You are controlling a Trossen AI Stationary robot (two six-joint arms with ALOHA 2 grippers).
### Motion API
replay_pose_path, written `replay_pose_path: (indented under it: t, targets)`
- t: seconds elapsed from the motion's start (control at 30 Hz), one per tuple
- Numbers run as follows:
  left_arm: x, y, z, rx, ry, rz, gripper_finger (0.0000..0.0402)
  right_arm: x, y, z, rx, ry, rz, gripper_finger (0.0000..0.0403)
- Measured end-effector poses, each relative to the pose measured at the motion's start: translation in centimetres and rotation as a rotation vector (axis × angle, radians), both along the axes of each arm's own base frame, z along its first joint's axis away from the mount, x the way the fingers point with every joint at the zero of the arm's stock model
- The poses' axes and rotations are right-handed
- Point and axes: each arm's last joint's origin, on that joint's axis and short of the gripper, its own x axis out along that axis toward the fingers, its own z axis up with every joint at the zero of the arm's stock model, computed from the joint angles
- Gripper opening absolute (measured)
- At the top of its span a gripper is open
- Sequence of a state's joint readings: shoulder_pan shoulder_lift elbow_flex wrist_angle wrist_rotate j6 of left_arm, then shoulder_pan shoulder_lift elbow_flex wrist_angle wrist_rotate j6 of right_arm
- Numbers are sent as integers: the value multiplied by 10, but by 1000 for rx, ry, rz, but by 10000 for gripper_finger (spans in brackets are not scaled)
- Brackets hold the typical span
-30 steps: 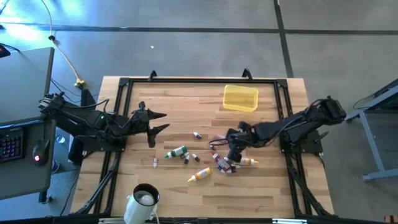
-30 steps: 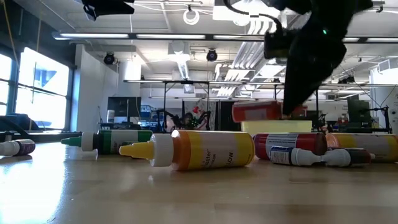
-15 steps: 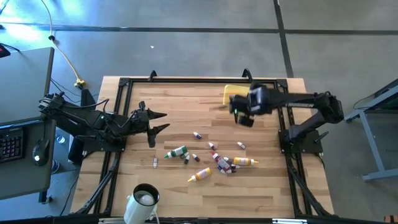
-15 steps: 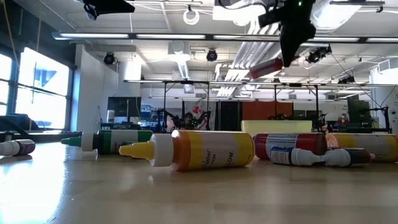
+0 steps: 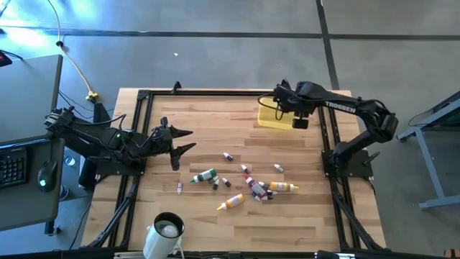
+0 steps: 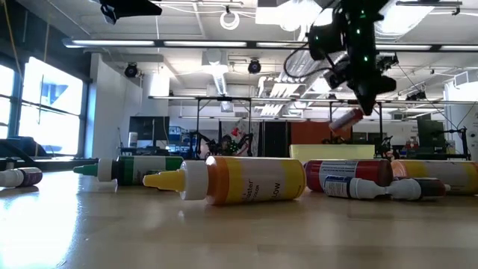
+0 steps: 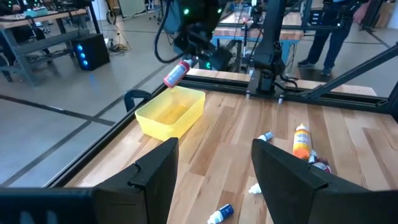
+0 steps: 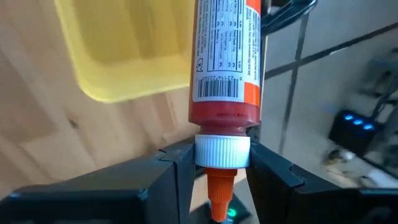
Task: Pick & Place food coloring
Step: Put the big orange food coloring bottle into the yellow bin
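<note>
**High view: right arm over tray with red bottle**

High view showed the right gripper (image 5: pixel 296 115) raised above the far-right part of the wooden table (image 5: pixel 208 137), over the translucent yellow rectangular plastic tray (image 5: pixel 277 115). Right wrist view showed its two dark fingers (image 8: pixel 174 180) clamped on the white collar of a small red food-coloring bottle with an orange tip (image 8: pixel 222 68), label and barcode facing the camera, tray below. Left wrist view showed that bottle (image 7: pixel 176 73) tilted in the air above the tray's far edge, not touching it. Low view placed it (image 6: pixel 346 118) well clear of the tabletop.

Left gripper (image 5: pixel 188 140) sat over the table's left side, fingers (image 7: pixel 155 171) spread apart, nothing between them.

Remaining bottles lay scattered on the table's centre: a green bottle (image 5: pixel 205 175), a yellow squeeze bottle (image 5: pixel 230 203), an orange-yellow bottle (image 5: pixel 285 187), and a small cluster of red and dark vials (image 5: pixel 257 191) just beside it. A white round mug (image 5: pixel 167 229) stood at the near edge.
</note>
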State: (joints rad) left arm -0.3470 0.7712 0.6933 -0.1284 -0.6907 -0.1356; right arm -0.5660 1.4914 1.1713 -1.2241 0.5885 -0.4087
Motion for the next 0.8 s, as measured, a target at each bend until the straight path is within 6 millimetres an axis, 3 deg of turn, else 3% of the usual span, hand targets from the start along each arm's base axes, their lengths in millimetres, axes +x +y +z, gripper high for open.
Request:
replay_pose_path:
  t: [0.17,0.47,0.67,0.8]
  targets:
    - [0,0,0,21,8,-3,201,-8,-4,-21,-26,230,201,114]
    - [0,0,0,32,12,-4,202,-3,-9,-42,-57,618,603,115]
    - [0,0,0,33,13,-3,201,6,-16,-42,-99,657,714,115]
    - [0,0,0,33,13,-3,201,6,-15,-43,-38,696,813,115]
